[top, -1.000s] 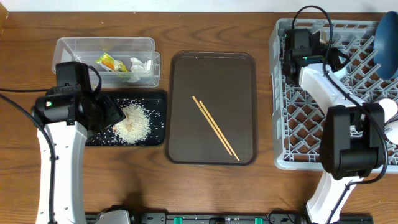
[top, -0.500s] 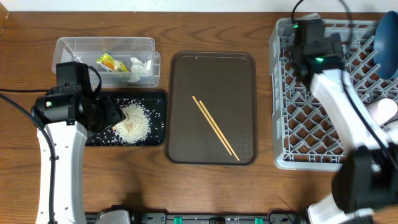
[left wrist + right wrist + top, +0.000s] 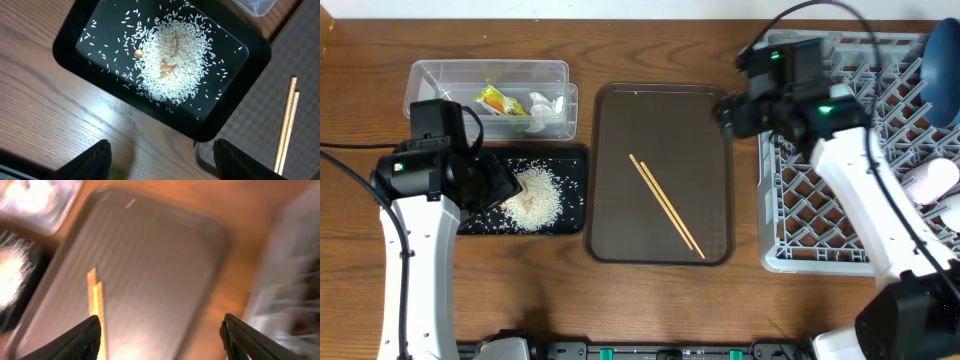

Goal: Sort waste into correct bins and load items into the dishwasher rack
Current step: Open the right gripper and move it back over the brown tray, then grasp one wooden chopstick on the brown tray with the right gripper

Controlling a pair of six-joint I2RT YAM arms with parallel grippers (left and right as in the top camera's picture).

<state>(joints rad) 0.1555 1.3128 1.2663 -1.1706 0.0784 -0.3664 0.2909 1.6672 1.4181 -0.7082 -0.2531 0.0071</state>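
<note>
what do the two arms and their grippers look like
Both arms have smooth white links joined by boxy black joint housings. The left arm has a thin black cable running off it; the right arm shows small green lights and a black cable looping above it. The left gripper and right gripper have broad dark fingers, the right blurred.

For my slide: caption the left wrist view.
Open left gripper by shallow black rectangular tray of white rice grains.

Rice heap on a black tray (image 3: 70,42)
The rice (image 3: 172,60) sits mid-tray, loose grains scattered around; the tray rests on the wooden counter (image 3: 40,110), chopsticks (image 3: 287,125) at right, gripper (image 3: 160,162) spread wide below.
</note>
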